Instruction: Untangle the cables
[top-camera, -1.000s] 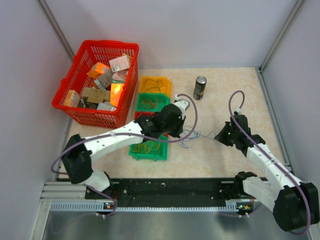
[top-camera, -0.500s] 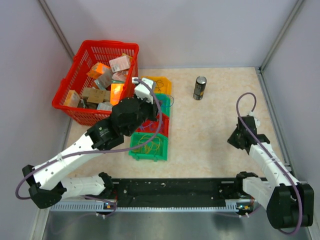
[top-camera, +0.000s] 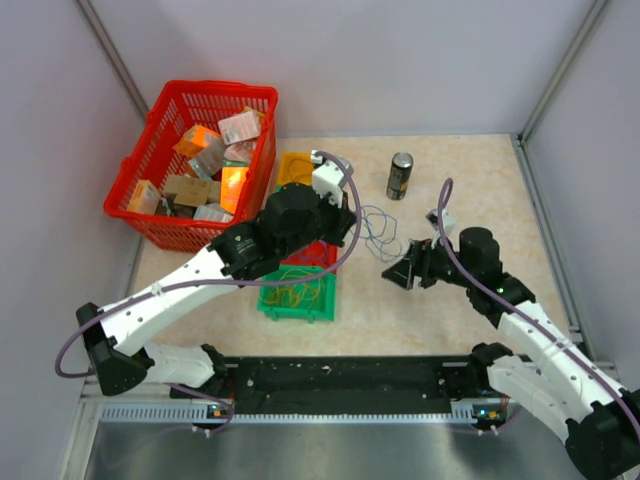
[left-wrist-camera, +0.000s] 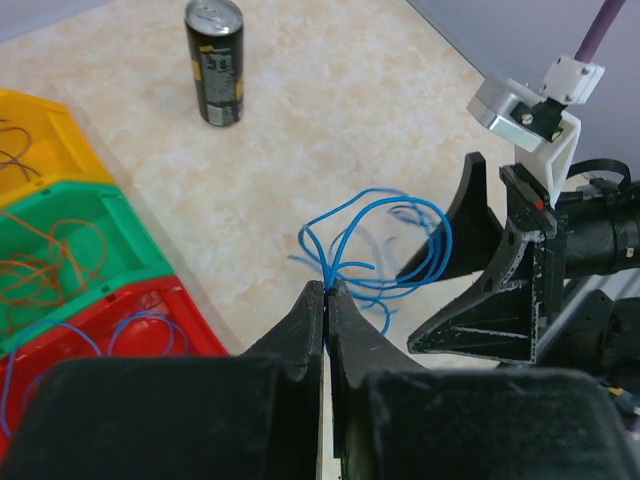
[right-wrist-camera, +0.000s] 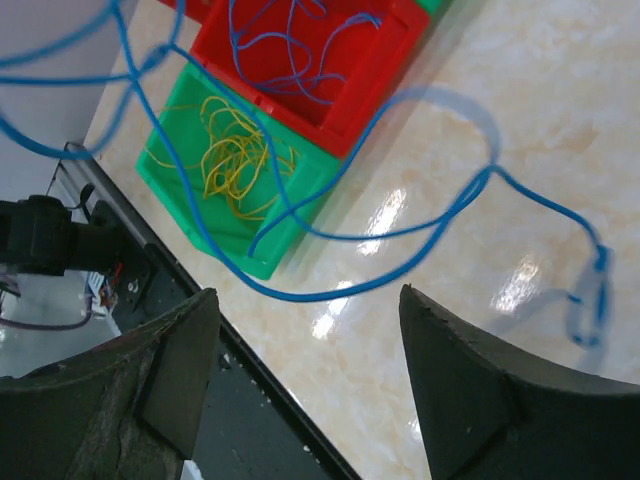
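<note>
A thin blue cable (left-wrist-camera: 385, 215) hangs in loose loops from my left gripper (left-wrist-camera: 327, 290), which is shut on it well above the table. From above, the loops (top-camera: 378, 228) trail right of the left gripper (top-camera: 350, 222). My right gripper (top-camera: 396, 272) stands open close beside them. In the right wrist view a strand of the blue cable (right-wrist-camera: 440, 215) runs just ahead of the open right gripper (right-wrist-camera: 308, 292), with nothing gripped. More cables lie in the bins: blue ones in the red bin (right-wrist-camera: 350, 125), yellow ones in a green bin (right-wrist-camera: 280, 240).
A row of small bins, yellow (top-camera: 290, 160) at the back and green (top-camera: 295, 315) at the front, lies under the left arm. A red basket (top-camera: 150, 150) of boxes stands at the back left. A dark can (top-camera: 400, 175) stands upright behind the cables.
The left arm swung right from over the bins, drawing the blue cable out over the table. The right arm came in from the right edge and its gripper opened.
</note>
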